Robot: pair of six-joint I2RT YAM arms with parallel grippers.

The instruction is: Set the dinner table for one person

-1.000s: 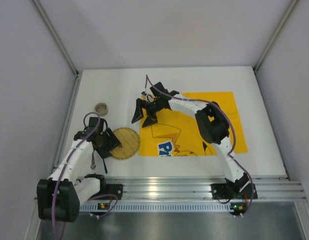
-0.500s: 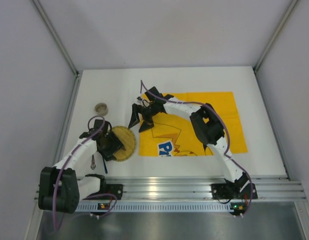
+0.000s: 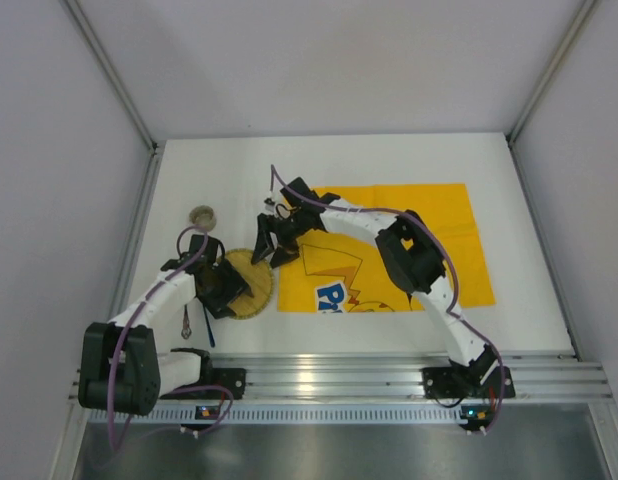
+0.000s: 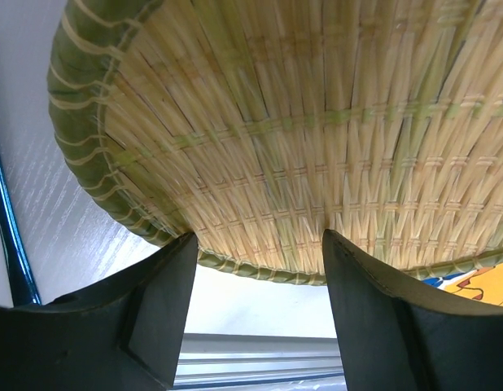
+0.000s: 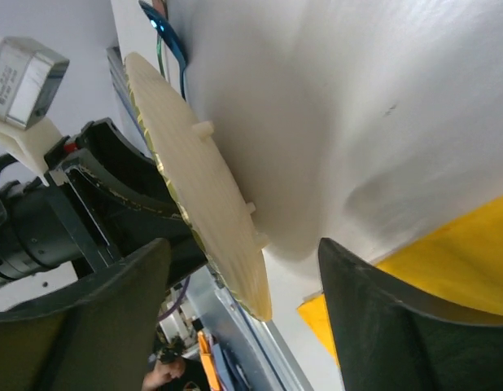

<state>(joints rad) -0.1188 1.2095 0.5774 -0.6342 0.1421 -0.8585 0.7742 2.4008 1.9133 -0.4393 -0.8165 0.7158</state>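
Pale partition walls enclosed the dinner table (image 3: 239,170), a matte white top with a ribbed aluminium rail (image 3: 389,375) along its near edge. On it, a yellow placemat (image 3: 429,220) lay right of centre. A round woven plate (image 3: 254,287) sat just beside the placemat's left edge, and the wrist views showed it tipped up on its rim, not lying flat. The left gripper (image 4: 260,238) had its fingers part-way apart with the plate's lower rim at their tips. No clamp on the rim was visible, so the plate appeared propped, not gripped. The right gripper (image 5: 239,244) was spread wide and held nothing, with the plate's raised edge lying between its fingers but not touching them. A small round cup (image 3: 202,215) and a blue-handled utensil (image 3: 209,330) lay to the left, apart from the plate. The step in hand was judged to be transferring the plate onto the placemat. To do it well, the right gripper should close only once the rim is well seated between its fingers. The left gripper should support the lower rim until that grip is firm. The plate should then be lifted clear of the cloth edge so that it does not drag or fold the placemat.
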